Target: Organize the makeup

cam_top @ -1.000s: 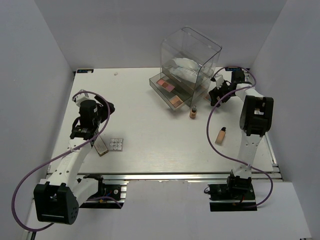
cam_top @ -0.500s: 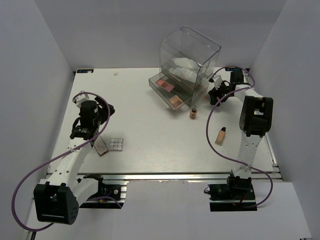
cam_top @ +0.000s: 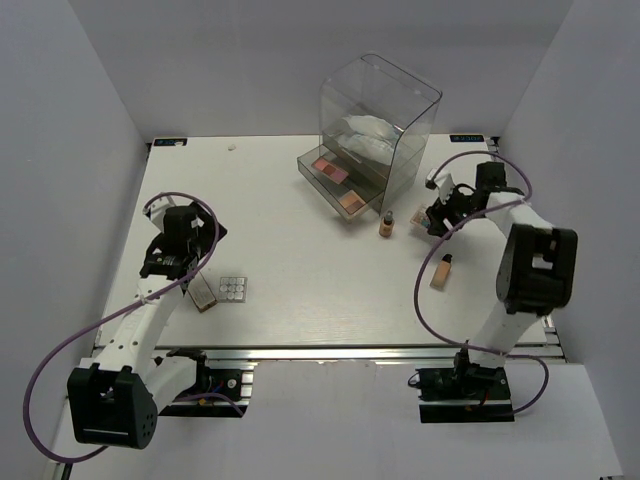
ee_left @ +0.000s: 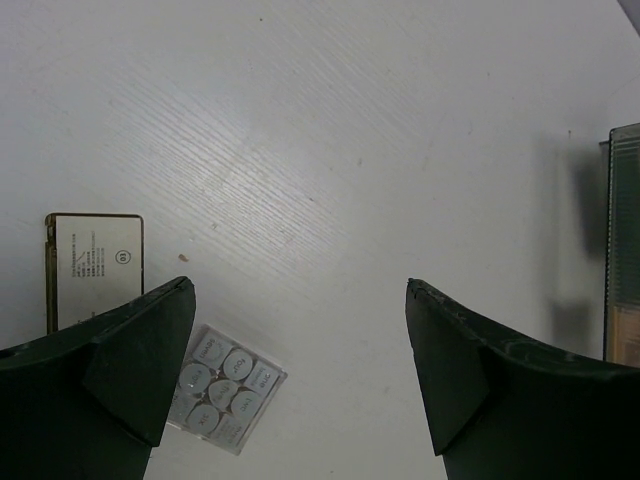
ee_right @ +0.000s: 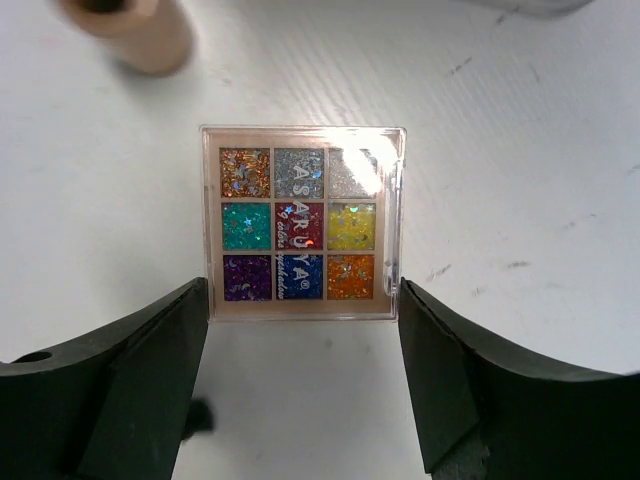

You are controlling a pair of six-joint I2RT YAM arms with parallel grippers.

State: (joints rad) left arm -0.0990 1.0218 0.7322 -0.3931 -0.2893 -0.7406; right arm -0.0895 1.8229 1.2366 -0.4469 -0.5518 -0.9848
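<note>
R end effector (ee_right: 300, 300) pulled back; holding glitter palette (ee_right: 302, 222).

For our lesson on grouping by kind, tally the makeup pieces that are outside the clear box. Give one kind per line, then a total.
Tan foundation bottles: 2, one upright, one lying down
White grid palette: 1
Glitter palette: 1
Flat tan case with a white label: 1
Total: 5
</note>
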